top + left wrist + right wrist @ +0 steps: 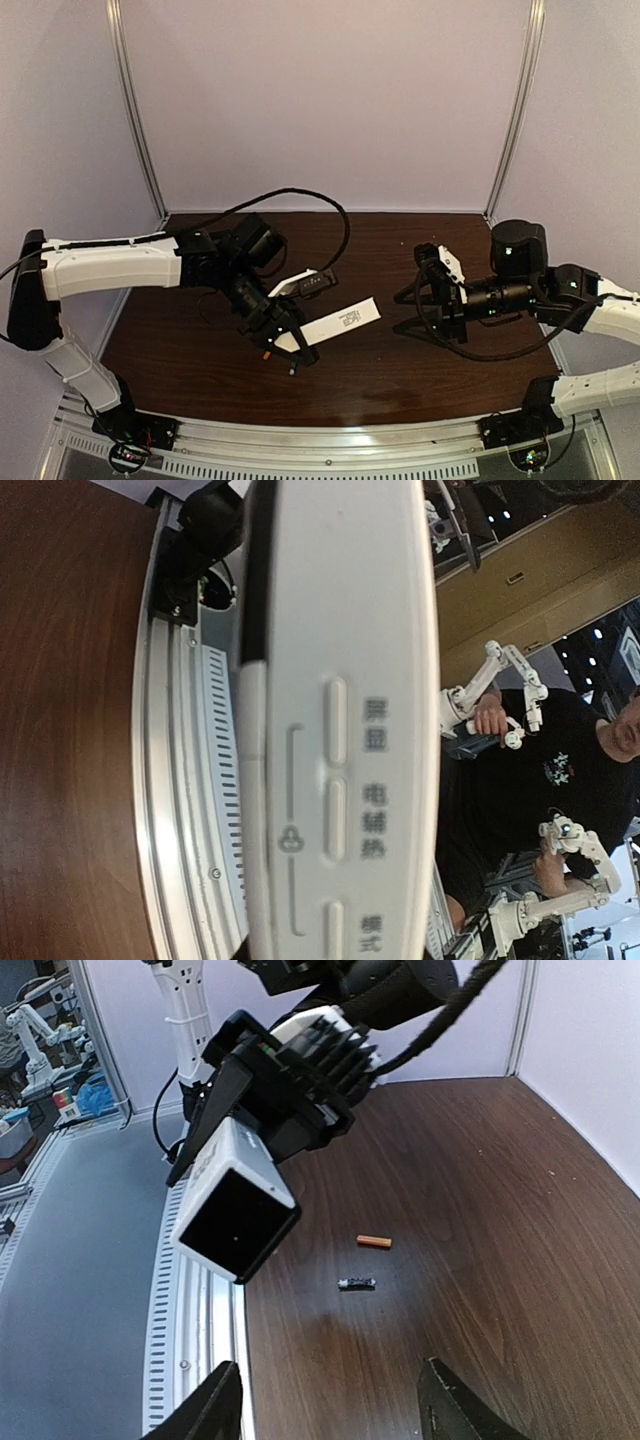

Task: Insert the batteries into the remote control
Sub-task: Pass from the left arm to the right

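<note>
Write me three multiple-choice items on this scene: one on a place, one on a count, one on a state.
1. Where is the slim white plastic remote control?
A. flat on the table
B. in the left end effector
C. leaning on the back wall

2. How many small cylindrical batteries lie on the brown wooden table?
A. one
B. two
C. four

3. How is the right end effector?
A. open and empty
B. shut on a battery
C. shut on the remote

Key: 1 B, its jaws clamp the bar. 2 B, an orange battery and a black battery lie apart. 3 A, its fingers stand wide with only table between.
</note>
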Controlling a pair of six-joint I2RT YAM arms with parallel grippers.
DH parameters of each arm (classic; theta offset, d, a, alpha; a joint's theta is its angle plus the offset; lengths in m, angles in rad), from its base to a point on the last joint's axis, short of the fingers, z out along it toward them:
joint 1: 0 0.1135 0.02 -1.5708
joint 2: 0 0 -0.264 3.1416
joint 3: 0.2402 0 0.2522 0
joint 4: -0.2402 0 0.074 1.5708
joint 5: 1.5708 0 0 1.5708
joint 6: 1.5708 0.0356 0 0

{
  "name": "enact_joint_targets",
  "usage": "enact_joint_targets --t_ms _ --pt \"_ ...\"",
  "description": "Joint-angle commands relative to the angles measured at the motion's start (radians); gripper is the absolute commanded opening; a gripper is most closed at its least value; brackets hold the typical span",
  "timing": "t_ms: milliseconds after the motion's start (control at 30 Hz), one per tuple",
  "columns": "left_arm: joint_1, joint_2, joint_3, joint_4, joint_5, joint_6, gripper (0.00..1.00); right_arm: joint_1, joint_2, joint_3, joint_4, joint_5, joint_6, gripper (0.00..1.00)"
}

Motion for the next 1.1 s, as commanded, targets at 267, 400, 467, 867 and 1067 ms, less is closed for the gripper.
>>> enact_joint_targets --t_ms 267,400,467,867,1067 --pt "-0.038 0.037 -0.028 0.039 0.252 -0.003 0.12 0.214 0.032 0.116 -0.067 0.135 -0.172 0.60" --pt "-0.059 0.057 -0.030 0.038 0.256 0.000 0.12 0.226 0.085 0.159 -0.089 0.135 -0.224 0.61" --pt "-0.061 0.057 -0.028 0.038 0.259 0.000 0.12 0.241 0.113 0.178 -0.100 0.137 -0.240 0.63" --pt "-0.080 0.080 -0.018 0.037 0.301 0.007 0.13 0.366 0.177 0.266 -0.143 0.161 -0.285 0.61" --pt "-0.096 0.085 -0.013 0.036 0.327 0.010 0.13 0.427 0.210 0.299 -0.181 0.224 -0.341 0.55"
